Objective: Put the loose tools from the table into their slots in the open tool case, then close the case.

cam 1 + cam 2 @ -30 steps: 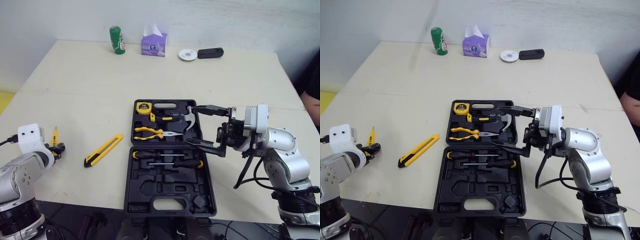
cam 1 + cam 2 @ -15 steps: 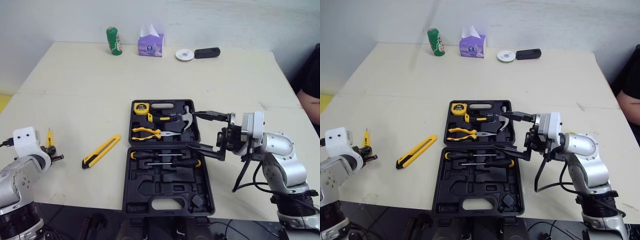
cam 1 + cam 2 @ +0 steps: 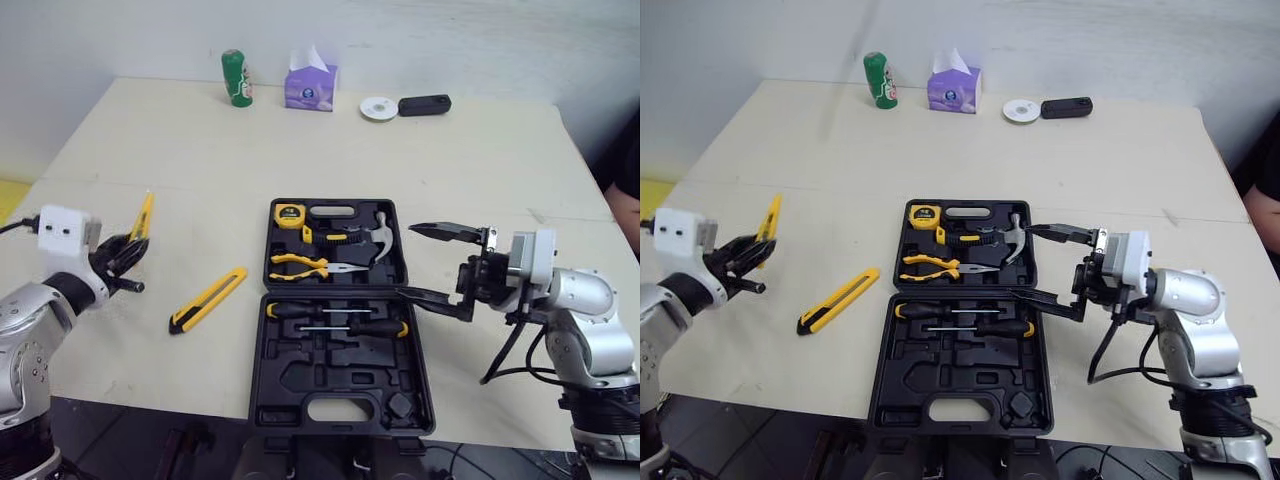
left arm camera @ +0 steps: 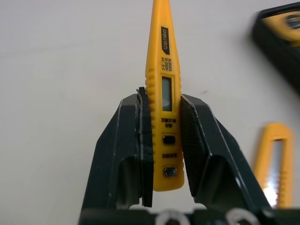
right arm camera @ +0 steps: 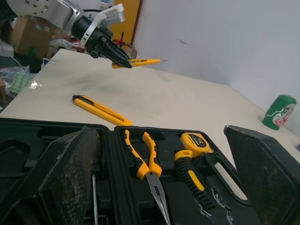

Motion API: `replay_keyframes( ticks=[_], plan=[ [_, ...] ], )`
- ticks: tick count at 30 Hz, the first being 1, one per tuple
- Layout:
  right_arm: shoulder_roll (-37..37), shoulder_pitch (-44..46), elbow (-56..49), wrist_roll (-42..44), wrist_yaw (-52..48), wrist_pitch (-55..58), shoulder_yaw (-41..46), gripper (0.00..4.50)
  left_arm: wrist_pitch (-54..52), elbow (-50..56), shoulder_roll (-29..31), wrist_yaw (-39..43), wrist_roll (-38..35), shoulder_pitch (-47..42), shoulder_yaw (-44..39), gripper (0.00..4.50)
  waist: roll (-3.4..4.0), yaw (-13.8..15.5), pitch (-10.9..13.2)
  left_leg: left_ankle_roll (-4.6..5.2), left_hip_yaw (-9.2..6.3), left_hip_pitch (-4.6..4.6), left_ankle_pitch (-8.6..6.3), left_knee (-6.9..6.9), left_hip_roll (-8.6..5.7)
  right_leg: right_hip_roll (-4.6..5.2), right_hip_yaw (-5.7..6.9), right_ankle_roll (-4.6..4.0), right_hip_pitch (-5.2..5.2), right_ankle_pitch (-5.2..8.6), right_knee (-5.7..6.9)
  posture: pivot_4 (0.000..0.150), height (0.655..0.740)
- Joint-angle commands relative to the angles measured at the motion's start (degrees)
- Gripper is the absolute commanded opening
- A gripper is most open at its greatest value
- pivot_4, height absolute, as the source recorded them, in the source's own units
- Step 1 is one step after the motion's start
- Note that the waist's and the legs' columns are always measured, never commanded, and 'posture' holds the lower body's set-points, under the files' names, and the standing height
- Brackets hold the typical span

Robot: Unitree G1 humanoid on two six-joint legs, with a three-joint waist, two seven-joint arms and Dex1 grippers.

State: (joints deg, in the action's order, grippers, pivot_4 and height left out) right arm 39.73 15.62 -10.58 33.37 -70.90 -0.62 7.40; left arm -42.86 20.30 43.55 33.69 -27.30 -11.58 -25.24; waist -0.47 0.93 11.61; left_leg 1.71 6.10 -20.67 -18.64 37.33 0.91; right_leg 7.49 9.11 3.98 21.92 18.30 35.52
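My left gripper (image 4: 165, 98) is shut on a yellow tester pen (image 4: 163, 70) and holds it in the air above the table's left side (image 3: 143, 215). A yellow utility knife (image 3: 208, 299) lies on the table between that gripper and the open black tool case (image 3: 330, 372). The case's far half holds a tape measure (image 3: 289, 214), a hammer (image 3: 375, 238) and pliers (image 3: 305, 265). Two screwdrivers (image 3: 335, 310) lie in its near half. My right gripper (image 3: 406, 260) stands open at the case's right edge, one finger over the case rim, holding nothing.
Along the table's far edge stand a green can (image 3: 236, 78), a purple tissue box (image 3: 311, 88), a white disc (image 3: 377, 108) and a black device (image 3: 424, 104). A person sits at the far right (image 3: 628, 170).
My left gripper has risen off the table with the tester pen and swung it up and toward the case. The right gripper has drawn slightly to the right, still open.
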Motion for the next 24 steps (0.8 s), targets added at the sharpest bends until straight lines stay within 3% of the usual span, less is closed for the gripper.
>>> replay_keyframes(
  ticks=[1,5,11,15,24],
  plan=[
    [2.48,-0.87,-4.34,2.26,-0.70,1.79,2.49,4.50,10.88,3.85,2.63,15.49,-4.29,-3.95,5.88,0.51,0.00,0.27,0.00,0.02,0.02,-0.05,0.01,0.04,0.00,0.00,0.00,0.00,0.03,0.00,0.00,0.150,0.7400],
    [3.10,-1.73,-6.10,1.68,1.34,3.13,2.77,4.50,11.87,4.65,4.81,24.40,-5.22,-9.25,15.73,0.51,0.02,0.24,0.01,0.08,0.06,-0.06,0.04,0.07,0.00,-0.03,-0.02,0.01,0.00,-0.01,0.00,0.150,0.7400],
    [4.10,-2.67,-9.13,0.21,4.09,5.31,2.67,4.50,10.06,6.99,7.28,30.78,-5.26,-13.49,24.20,0.51,0.03,0.24,0.02,0.08,0.06,-0.09,0.21,0.08,0.00,-0.09,0.00,0.02,0.02,-0.01,0.06,0.150,0.7400],
    [3.88,-5.35,-12.31,-0.12,6.02,6.39,2.64,4.50,10.74,7.75,12.18,31.69,4.62,-15.56,33.51,0.51,0.02,0.46,0.02,0.10,0.00,-0.13,0.22,0.10,-0.01,-0.10,0.03,0.02,0.02,-0.01,0.06,0.150,0.7400],
    [2.98,-11.69,-16.40,-0.86,8.64,5.97,2.70,4.50,0.46,9.59,10.49,31.66,7.11,-22.11,43.84,0.51,0.01,0.60,0.03,0.22,-0.12,-0.66,0.23,0.52,-0.03,-0.12,0.10,0.12,0.22,-0.06,0.16,0.150,0.7400]
  ],
)
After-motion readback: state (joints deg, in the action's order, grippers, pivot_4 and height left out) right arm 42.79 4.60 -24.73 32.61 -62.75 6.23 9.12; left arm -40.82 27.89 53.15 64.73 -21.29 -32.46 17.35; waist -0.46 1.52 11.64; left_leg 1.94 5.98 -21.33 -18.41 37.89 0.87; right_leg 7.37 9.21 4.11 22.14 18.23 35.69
